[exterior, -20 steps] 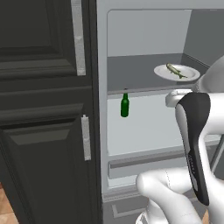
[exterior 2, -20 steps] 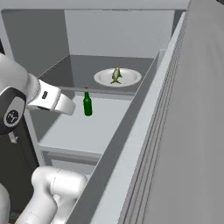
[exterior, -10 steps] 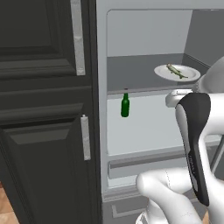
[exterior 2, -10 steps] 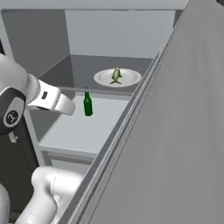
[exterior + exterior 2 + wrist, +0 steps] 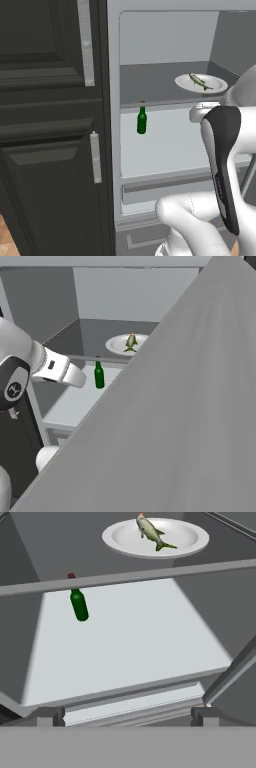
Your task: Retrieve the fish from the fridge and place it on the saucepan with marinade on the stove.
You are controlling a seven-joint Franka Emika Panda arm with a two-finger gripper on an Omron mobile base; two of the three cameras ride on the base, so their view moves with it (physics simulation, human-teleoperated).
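Observation:
The fridge (image 5: 165, 40) stands open, with pale grey shelves inside. The fish (image 5: 199, 81) (image 5: 131, 341) (image 5: 149, 531), a small olive-green sliver, lies on a white plate (image 5: 182, 82) (image 5: 120, 539) on the upper shelf at the right. My gripper (image 5: 127, 717) is open and holds nothing. Its dark fingertips (image 5: 50, 717) stand far apart in front of the lower shelf, below and short of the plate. The saucepan, marinade and stove are out of view.
A green glass bottle (image 5: 142, 120) (image 5: 99, 376) (image 5: 79, 604) stands upright on the lower shelf, left of the plate. The flat grey fridge door (image 5: 190, 406) cuts across the right side. A dark panelled cabinet (image 5: 50, 125) borders the fridge on the left.
The fridge door has swung further across the right base view and now covers much more of it. Arm, fish, plate and bottle have not moved.

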